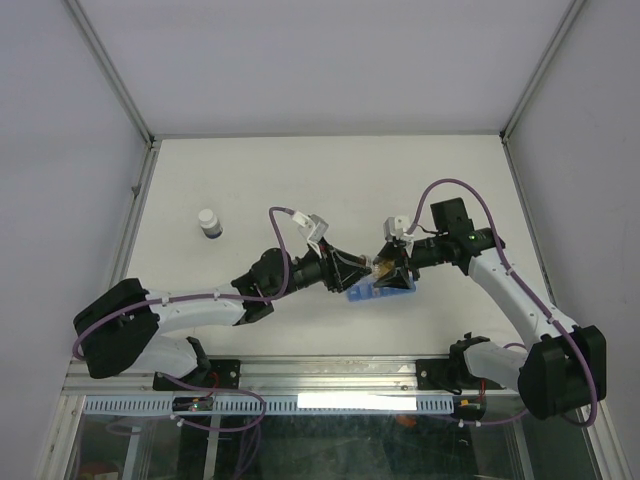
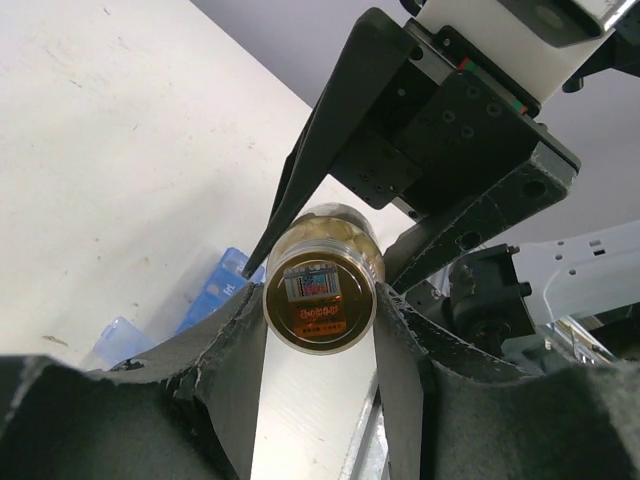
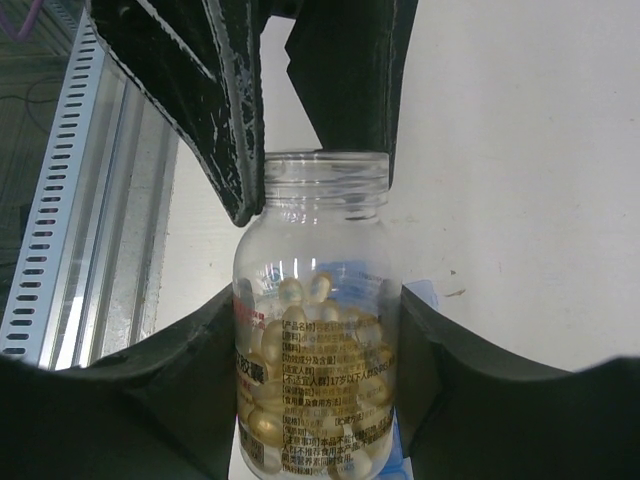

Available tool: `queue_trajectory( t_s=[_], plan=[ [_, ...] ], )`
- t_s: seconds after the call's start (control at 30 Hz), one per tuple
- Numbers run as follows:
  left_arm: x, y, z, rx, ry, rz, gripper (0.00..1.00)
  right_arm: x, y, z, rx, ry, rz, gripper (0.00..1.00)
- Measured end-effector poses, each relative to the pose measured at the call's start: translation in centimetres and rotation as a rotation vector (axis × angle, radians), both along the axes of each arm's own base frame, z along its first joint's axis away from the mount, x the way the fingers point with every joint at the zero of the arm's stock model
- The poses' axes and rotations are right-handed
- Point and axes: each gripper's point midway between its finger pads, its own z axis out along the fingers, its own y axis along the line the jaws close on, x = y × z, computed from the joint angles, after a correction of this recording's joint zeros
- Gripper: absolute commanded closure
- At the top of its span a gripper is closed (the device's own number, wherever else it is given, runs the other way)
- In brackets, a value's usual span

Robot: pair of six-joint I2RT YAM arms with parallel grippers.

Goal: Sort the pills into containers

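A clear pill bottle (image 1: 381, 267) of yellow softgel pills (image 3: 300, 380) hangs sideways between both grippers, high above the containers (image 1: 372, 293), a blue organiser strip. My right gripper (image 3: 315, 400) is shut on the bottle's body (image 3: 315, 350). My left gripper (image 2: 320, 335) is shut on the threaded neck end, whose round gold face (image 2: 320, 300) carries a sticker. The left fingers (image 3: 200, 80) meet the neck in the right wrist view. The right fingers (image 2: 330, 150) reach in from above in the left wrist view. The blue strip (image 2: 215, 290) lies below the bottle.
A small bottle with a white cap and a dark body (image 1: 210, 222) stands on the table at the far left. An aluminium rail (image 1: 330, 372) runs along the near table edge, by the arm bases. White walls enclose the table.
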Motion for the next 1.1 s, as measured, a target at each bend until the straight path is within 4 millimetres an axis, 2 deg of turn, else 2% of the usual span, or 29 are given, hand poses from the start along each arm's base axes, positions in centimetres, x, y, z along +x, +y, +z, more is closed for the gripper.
queue_trajectory(
  t_s=[0.1, 0.27, 0.53, 0.7, 0.97, 1.1],
  plan=[
    [0.0, 0.0, 0.0, -0.002, 0.015, 0.011, 0.22, 0.0, 0.0, 0.0, -0.001, 0.002, 0.0, 1.0],
    [-0.2, 0.4, 1.0, -0.04, -0.016, 0.011, 0.02, -0.1, 0.1, 0.0, -0.001, 0.002, 0.005, 1.0],
    [-1.1, 2.4, 3.1, -0.079, -0.151, 0.017, 0.01, -0.1, 0.1, 0.0, 0.0, 0.002, 0.005, 1.0],
    [-2.1, 3.4, 3.7, -0.059, -0.336, -0.01, 0.01, -0.2, 0.1, 0.0, 0.001, 0.003, 0.006, 1.0],
    [-3.6, 2.7, 1.8, 0.092, -0.73, -0.16, 0.01, -0.2, 0.1, 0.1, 0.004, 0.005, 0.008, 1.0],
    [-2.7, 2.2, -0.2, 0.161, -0.781, -0.209, 0.02, -0.2, 0.1, 0.1, 0.004, 0.004, 0.008, 1.0]
  ],
)
